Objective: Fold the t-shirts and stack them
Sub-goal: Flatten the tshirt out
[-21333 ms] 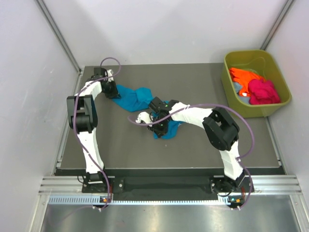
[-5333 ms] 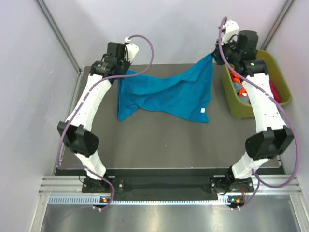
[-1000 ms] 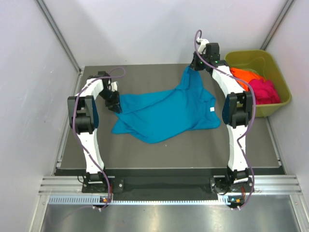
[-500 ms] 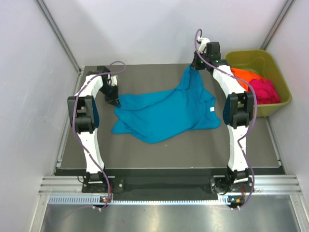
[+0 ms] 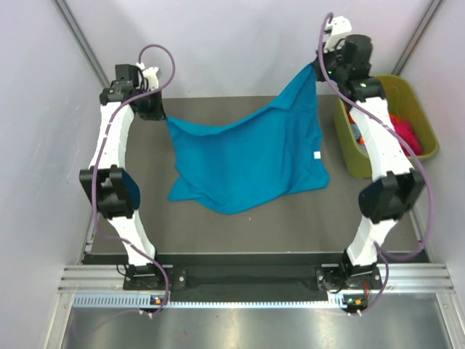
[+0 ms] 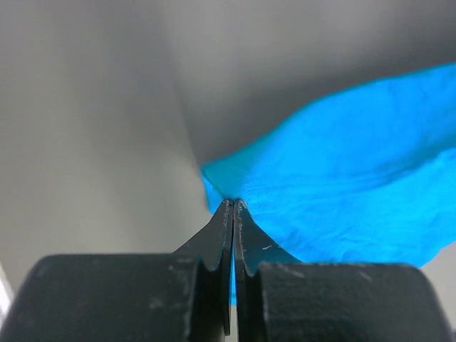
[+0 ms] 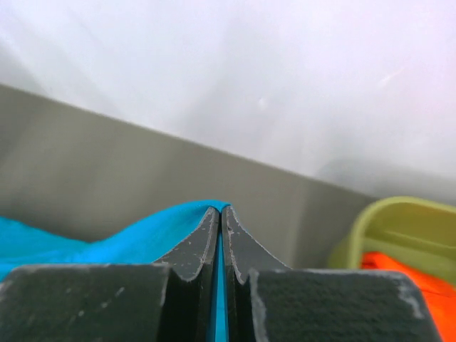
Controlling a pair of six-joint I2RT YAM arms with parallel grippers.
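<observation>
Both arms are built of rounded white links joined by bulky black cylindrical joints: the left arm (image 5: 107, 142) at the left of the top view, the right arm (image 5: 381, 138) at the right. A purple cable (image 5: 155, 48) loops off the left one; another runs alongside the right one toward its black base (image 5: 347, 277). In the wrist views, the left gripper (image 6: 233, 206) and right gripper (image 7: 219, 210) show matte black, wedge-shaped, lightly scuffed fingers.

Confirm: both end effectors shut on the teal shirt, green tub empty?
Wrong on the tub: the top view shows the green tub holding an orange shirt and a magenta shirt. Left end effector and right end effector are both shut on the teal shirt.
</observation>
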